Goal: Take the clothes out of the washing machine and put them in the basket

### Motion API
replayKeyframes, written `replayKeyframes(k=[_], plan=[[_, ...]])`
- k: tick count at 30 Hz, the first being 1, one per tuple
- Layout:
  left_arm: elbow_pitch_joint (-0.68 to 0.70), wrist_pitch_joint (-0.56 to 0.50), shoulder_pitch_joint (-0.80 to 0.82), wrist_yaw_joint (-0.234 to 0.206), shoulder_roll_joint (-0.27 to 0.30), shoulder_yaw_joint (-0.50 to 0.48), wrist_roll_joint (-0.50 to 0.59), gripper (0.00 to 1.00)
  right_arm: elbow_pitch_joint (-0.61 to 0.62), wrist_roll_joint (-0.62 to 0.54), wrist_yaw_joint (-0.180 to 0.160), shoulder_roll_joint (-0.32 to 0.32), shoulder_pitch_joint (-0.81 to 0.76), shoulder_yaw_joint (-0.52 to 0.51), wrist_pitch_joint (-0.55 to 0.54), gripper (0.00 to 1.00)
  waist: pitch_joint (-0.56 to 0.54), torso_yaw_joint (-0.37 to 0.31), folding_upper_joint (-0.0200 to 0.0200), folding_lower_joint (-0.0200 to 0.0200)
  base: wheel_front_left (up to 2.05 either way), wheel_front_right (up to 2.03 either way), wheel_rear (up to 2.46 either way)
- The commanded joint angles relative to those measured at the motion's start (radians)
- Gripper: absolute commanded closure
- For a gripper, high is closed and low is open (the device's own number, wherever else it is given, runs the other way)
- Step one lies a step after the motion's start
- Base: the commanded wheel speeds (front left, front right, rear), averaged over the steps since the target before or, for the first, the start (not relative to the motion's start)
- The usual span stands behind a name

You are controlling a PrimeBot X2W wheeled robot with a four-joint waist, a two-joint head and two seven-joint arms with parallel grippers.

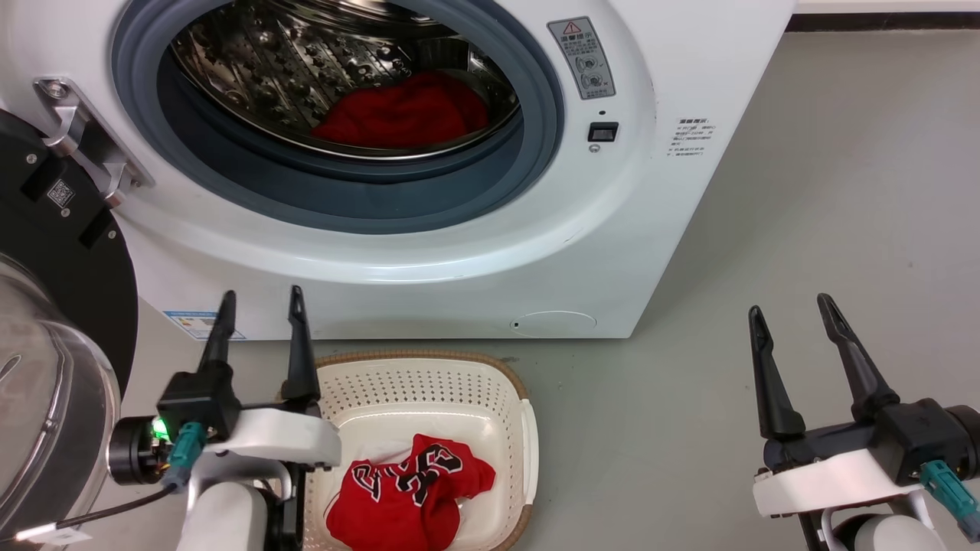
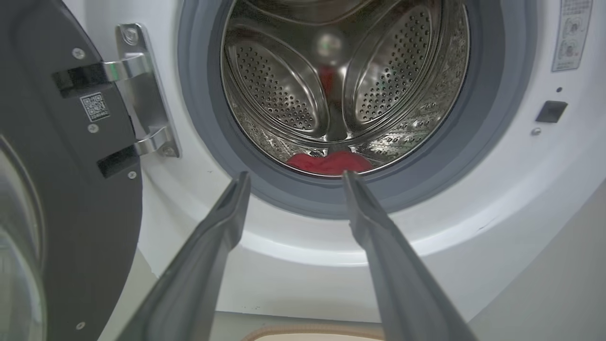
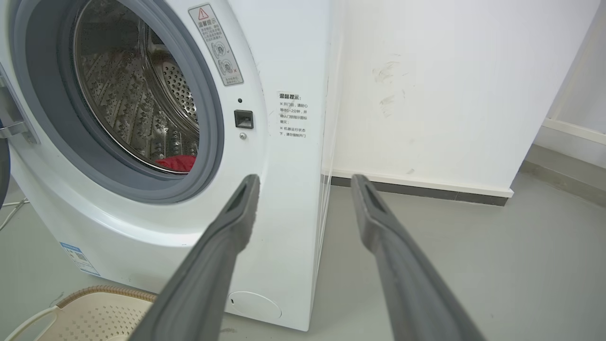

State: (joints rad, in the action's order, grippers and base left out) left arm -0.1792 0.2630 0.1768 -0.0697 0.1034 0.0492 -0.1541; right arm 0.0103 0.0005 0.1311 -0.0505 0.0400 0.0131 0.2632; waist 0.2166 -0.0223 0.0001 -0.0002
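Clothes are in 2 places now. One red jersey (image 1: pixel 409 490) w/ black numbers lies already in the basket (image 1: pixel 429 383), at 6 o'clock of the head view, just in front of the washing machine (image 1: pixel 612 229). A second red heap (image 1: pixel 402 111) rests on the bottom of the drum (image 1: pixel 253 69), at 12 o'clock, behind the grey door ring (image 1: pixel 536 153). The door (image 1: pixel 69 252) stands swung open at 9 o'clock.

Your left gripper (image 1: pixel 260 300) hovers at 7 o'clock, by the basket's left edge. Its fingers are spread wide, w/ nothing between them. Your right gripper (image 1: pixel 790 304) is at 4 o'clock over the floor (image 1: pixel 804 191), apart from the machine, fingers also wide and empty.

I judge you are btw. two picks: 1st garment delivered, 2nd not yet taken. In the left wrist view the fingers point to the drum mouth, w/ the red cloth at 12 o'clock just beyond the tips, so the left arm seems the better choice. The next move probably calls for a reach fwd over the ring lip, then down to the drum floor, closing on a thick fold, bc thin fabric may slip or catch.
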Motion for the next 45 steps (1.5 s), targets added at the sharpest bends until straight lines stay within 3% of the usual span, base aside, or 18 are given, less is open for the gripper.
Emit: replayKeyframes(k=[1, 8, 14, 26, 31, 45], plan=[[0.005, 0.003, 0.007, 0.012, -0.007, -0.015, 0.008, 0.00, 0.001, 0.007, -0.001, 0.001, -0.003, 0.003, 0.002, 0.00, 0.004, -0.003, -0.0001, 0.0002, 0.00, 0.00, 0.00], [-0.074, 0.003, 0.145, 0.087, 0.004, -0.036, 0.039, 0.00, 0.013, 0.013, -0.001, 0.001, 0.040, 0.006, 0.002, 0.00, 0.068, -0.034, -0.0001, 0.0002, 0.00, 0.00, 0.00], [-0.266, 0.003, 0.372, 0.137, 0.056, -0.034, 0.048, 0.00, 0.024, 0.020, -0.001, 0.001, 0.086, 0.007, 0.002, 0.00, 0.158, -0.079, -0.0001, 0.0002, 0.00, 0.00, 0.00], [-0.622, -0.123, 0.836, 0.179, 0.182, 0.028, 0.088, 0.00, 0.048, 0.065, -0.001, 0.001, 0.179, 0.020, 0.002, 0.00, 0.345, -0.167, -0.0001, 0.0002, 0.00, 0.00, 0.00], [-0.778, -0.250, 1.074, 0.190, 0.244, 0.058, 0.099, 0.00, 0.071, 0.105, -0.001, 0.001, 0.220, 0.027, 0.002, 0.00, 0.438, -0.220, -0.0001, 0.0002, 0.00, 0.00, 0.00], [-0.980, -0.569, 1.441, 0.198, 0.345, 0.114, 0.083, 0.00, 0.114, 0.165, -0.001, 0.001, 0.251, 0.035, 0.002, 0.00, 0.597, -0.296, -0.0001, 0.0002, 0.00, 0.00, 0.00]])
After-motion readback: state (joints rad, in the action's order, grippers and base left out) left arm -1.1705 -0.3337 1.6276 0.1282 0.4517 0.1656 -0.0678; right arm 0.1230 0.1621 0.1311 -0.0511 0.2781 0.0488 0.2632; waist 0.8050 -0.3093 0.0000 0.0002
